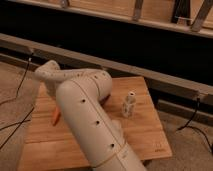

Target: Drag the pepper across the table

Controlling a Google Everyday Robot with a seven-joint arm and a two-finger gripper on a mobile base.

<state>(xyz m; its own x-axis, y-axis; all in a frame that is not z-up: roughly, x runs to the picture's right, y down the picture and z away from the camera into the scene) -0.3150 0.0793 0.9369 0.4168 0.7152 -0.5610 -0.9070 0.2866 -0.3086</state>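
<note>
Only a sliver of the orange pepper [56,116] shows on the left part of the wooden table [145,131], sticking out from behind my white arm [85,107]. The arm bends over the table's left side and covers the rest of the pepper. My gripper is hidden behind the arm, down by the pepper, and it is shut. Whether it holds the pepper cannot be seen.
A white cut-out shaker bottle [129,105] stands upright right of the table's middle. Black cables [20,82] trail over the carpet on the left and right. A long rail [150,75] runs behind the table.
</note>
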